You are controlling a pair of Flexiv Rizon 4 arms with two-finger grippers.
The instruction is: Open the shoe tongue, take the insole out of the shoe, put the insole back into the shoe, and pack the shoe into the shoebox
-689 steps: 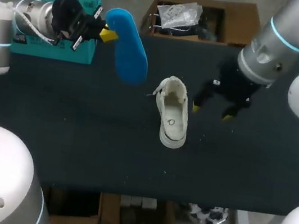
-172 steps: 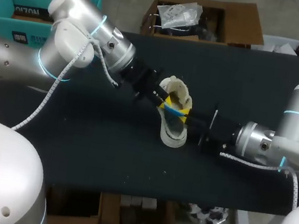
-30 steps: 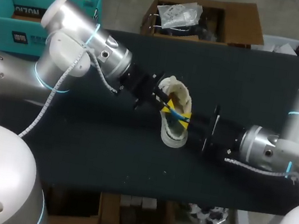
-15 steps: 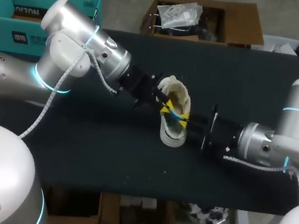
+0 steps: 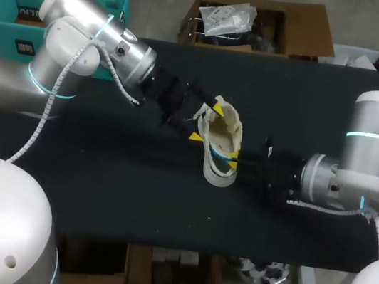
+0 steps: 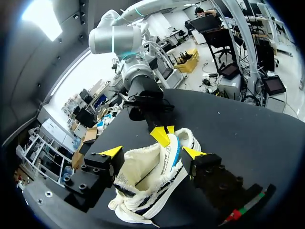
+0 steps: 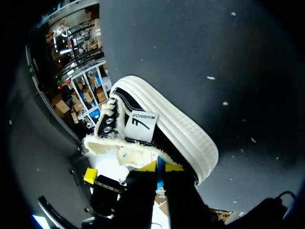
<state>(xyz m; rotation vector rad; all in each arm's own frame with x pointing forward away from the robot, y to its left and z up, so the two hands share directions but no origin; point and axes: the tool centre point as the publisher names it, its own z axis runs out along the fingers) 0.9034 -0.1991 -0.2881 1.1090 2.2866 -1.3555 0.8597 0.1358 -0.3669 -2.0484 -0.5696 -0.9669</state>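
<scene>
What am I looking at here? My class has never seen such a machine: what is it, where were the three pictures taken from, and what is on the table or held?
It is a robot with two arms at a dark table. One picture looks down from above and behind it. The two round pictures come from a camera on each wrist. One white shoe lies on the table. The left fingers stand open by its laces and hold nothing. The right fingers are pinched shut on the blue insole at the shoe's side.
</scene>
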